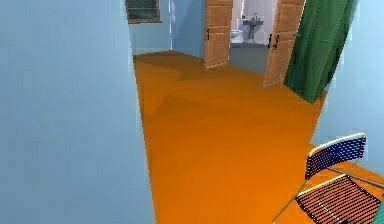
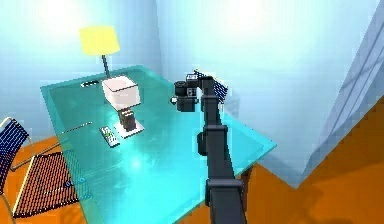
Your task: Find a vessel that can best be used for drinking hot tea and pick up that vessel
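In the arm side view the dark arm (image 2: 215, 150) rises over a glossy teal table (image 2: 160, 150). The gripper (image 2: 183, 97) sits near the table's far edge, left of the two white marked squares. Its far end is a dark lump against the tabletop and the blue wall, so I cannot tell whether it holds anything. No cup or mug shape can be made out. On the table's left part stand a white boxy thing (image 2: 120, 92), a small dark upright thing (image 2: 128, 121) and a small flat grey thing (image 2: 108, 135).
A lamp with a yellow shade (image 2: 100, 40) stands at the table's far left. A blue-backed folding chair (image 2: 30, 170) (image 1: 335, 180) stands on the orange floor (image 1: 230, 130). Ahead are a blue wall (image 1: 60, 110), wooden doors (image 1: 218, 32), a washbasin (image 1: 252, 22) and a green curtain (image 1: 320, 45).
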